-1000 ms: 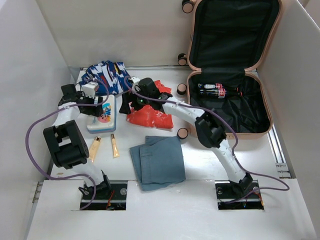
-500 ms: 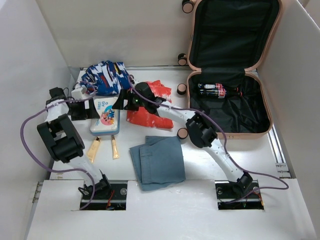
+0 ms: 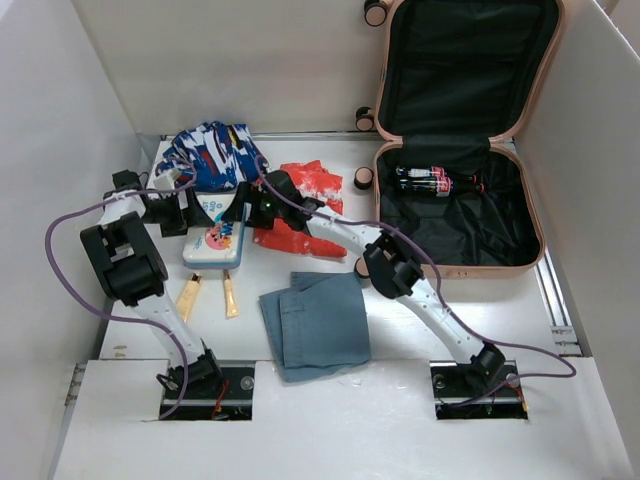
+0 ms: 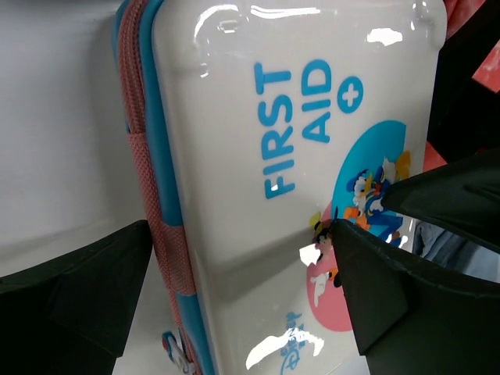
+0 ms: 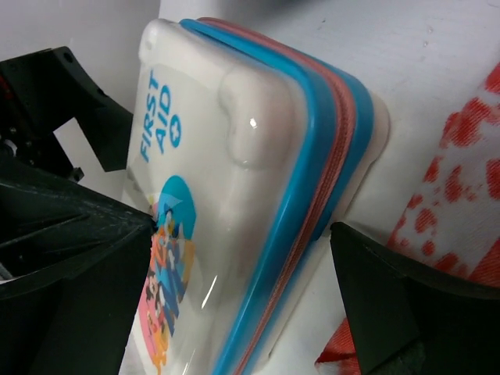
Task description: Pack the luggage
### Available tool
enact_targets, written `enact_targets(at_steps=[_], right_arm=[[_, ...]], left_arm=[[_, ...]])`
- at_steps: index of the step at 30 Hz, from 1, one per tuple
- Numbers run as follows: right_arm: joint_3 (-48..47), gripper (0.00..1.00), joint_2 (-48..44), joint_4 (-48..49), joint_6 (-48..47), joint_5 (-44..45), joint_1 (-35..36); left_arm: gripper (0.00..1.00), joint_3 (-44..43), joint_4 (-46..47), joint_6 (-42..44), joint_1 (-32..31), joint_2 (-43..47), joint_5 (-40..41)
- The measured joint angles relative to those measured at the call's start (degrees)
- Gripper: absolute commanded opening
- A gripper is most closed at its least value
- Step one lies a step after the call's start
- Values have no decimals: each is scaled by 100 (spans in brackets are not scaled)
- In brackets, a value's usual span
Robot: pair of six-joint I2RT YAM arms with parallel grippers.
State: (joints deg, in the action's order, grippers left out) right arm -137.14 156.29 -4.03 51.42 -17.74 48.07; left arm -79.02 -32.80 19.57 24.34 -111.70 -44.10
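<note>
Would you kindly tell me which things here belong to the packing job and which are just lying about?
In hand: luggage, first aid kit, left gripper, right gripper.
Lying about: folded jeans, red cloth, blue patterned cloth, two tubes.

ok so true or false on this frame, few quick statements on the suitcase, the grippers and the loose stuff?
1. The suitcase is open. True.
2. The left gripper and right gripper are both open at the first aid kit. True.
3. The first aid kit is inside the suitcase. False: it lies on the table, well left of the suitcase.
4. The suitcase is empty. False: dark bottles lie at its far end.
5. Folded jeans lie on the table, outside the suitcase. True.
</note>
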Motion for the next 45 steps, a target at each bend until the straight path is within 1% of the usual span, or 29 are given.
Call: enact_targets(at_steps=[1, 2, 3, 5, 6, 7, 9, 10, 14, 17, 21, 25, 28, 30, 31, 35, 39, 42, 44, 45], right_arm=[[-103, 93, 70, -63, 4, 11, 0], [-195, 87, 129, -131, 11, 24, 0], [-251, 79, 168, -177, 28, 35, -2], [-295, 73, 212, -195, 136, 35, -28], [-299, 66, 214, -190, 216, 0, -50], [-299, 48, 214, -144, 269, -52, -79], [-293, 32, 225, -52, 411, -116, -136], [-282, 22, 238, 76, 466, -164, -166], [-203, 1, 243, 376, 424, -267, -214], [-177, 0, 243, 584, 90, -229, -214], [-142, 0, 243, 758, -229, -240, -236], [0, 0, 201, 970, -520, -341, -258], [514, 0, -146, 1091, -868, -356, -258], [872, 0, -468, 1078, -1134, -323, -256], [1029, 0, -623, 1049, -1263, -295, -256], [1281, 0, -970, 986, -1718, -131, -256], [1283, 0, -1001, 1049, -1971, -52, -256], [1285, 0, -1010, 1093, -2131, -22, -232], [1281, 0, -1021, 1084, -2223, 42, -201], [1279, 0, -1032, 1067, -2280, 70, -190]], left_arm=[[89, -35, -9, -44, 0, -42, -15], [82, -90, -37, -83, 0, -96, -39], [79, -168, -101, -111, 0, -155, -52], [69, -348, -232, -122, 7, -260, -55], [59, -422, -302, -111, 11, -299, -61], [55, -487, -358, -66, 13, -330, -85], [48, -595, -415, 114, 17, -321, -90], [45, -603, -420, 214, 13, -291, -98], [45, -546, -426, 822, -2, -168, -186], [48, -529, -546, 1408, -98, -15, -70], [48, -494, -638, 1974, -293, 125, 149], [49, -476, -804, 2201, -299, 173, 114], [54, -439, -914, 2284, -354, 223, 101], [55, -420, -986, 2306, -442, 273, 105], [57, -417, -1025, 2312, -470, 286, 101], [62, -278, -1021, 2223, -575, 376, 0], [63, -52, -1003, 1923, -560, 378, -120], [63, 48, -868, 1541, -546, 378, -129], [58, 52, -782, 1239, -546, 378, -70], [58, 50, -730, 1071, -542, 378, -26]])
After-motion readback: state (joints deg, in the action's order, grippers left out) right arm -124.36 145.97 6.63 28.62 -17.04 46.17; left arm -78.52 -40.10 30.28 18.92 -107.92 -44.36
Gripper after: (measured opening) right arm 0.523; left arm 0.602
